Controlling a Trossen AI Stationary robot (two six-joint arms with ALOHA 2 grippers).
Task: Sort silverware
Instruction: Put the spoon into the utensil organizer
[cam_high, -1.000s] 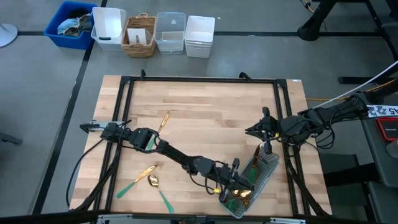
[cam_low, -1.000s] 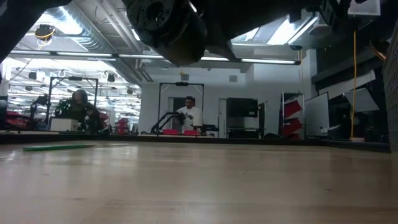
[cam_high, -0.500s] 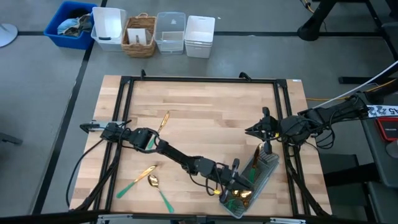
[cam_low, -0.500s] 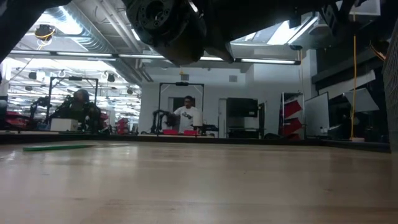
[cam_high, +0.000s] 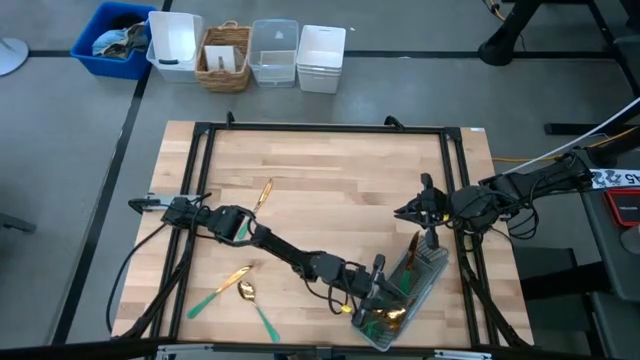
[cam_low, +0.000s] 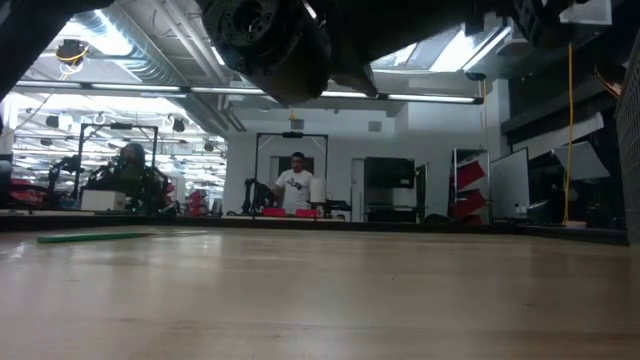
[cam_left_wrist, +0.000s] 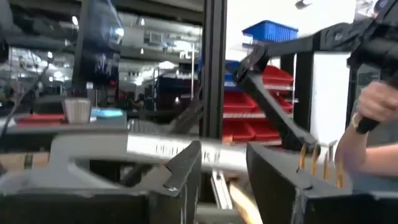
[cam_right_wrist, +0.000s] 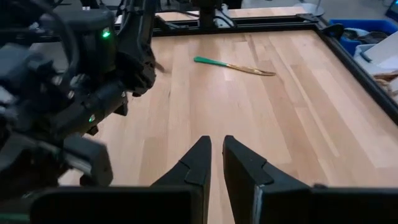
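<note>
Left gripper (cam_high: 378, 300) over clear tray (cam_high: 432, 262) at table's 5 o'clock, fingers parted, nothing held. Right gripper (cam_high: 404, 211) waits at 3 o'clock, fingers near together, empty. Silverware: several in tray; loose pieces (cam_high: 243, 286) at 7 o'clock, one (cam_high: 264, 193) at 10. Likely light, stiff, slick; best pinched mid-handle.

Silverware (cam_high: 238, 284) lies left of the tray (cam_high: 425, 270).

Silverware (cam_high: 388, 318) under left tool (cam_high: 383, 297)

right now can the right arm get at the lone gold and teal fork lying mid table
Probably yes: bare wood lies between the right gripper and the gold and teal fork, and the left gripper is busy over the tray.
</note>
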